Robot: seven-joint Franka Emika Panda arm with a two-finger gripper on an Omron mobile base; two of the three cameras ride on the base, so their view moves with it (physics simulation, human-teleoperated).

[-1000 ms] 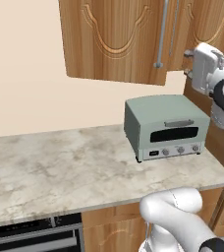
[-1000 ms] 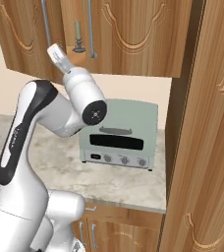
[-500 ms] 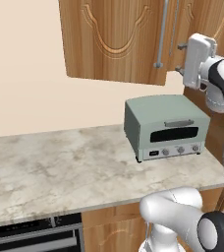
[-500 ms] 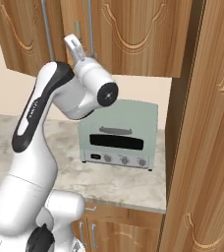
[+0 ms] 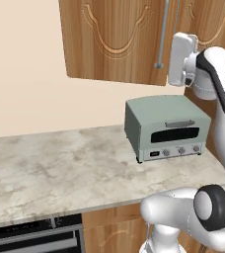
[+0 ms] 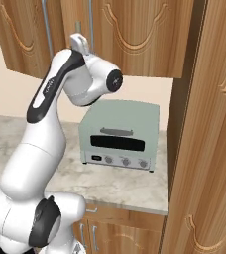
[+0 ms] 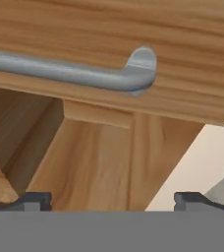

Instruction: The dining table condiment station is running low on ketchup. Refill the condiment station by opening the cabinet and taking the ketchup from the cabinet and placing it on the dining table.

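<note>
The cabinet [image 5: 114,39] hangs on the wall above the counter with its left arch-carved door ajar. Its silver bar handles [image 5: 161,34] run vertically at the seam. My gripper [image 5: 179,58] is raised level with the cabinet's lower edge, just right of the handle's lower end, also seen from the right base [image 6: 80,40]. In the hand view the handle [image 7: 70,73] crosses the top of the picture, and the gripper [image 7: 112,201] is open, both fingertips wide apart with nothing between them. The ketchup is hidden behind the doors. The dining table is out of view.
A pale green toaster oven [image 5: 166,127] stands on the marbled counter [image 5: 50,168] directly under my hand. A tall wooden pantry unit [image 6: 209,149] borders the counter on the right. A dark appliance front [image 5: 30,237] sits below the counter's left part.
My hand has swung left towards the cabinet's handle and stayed open. The toaster oven and the cabinet doors have not moved.
</note>
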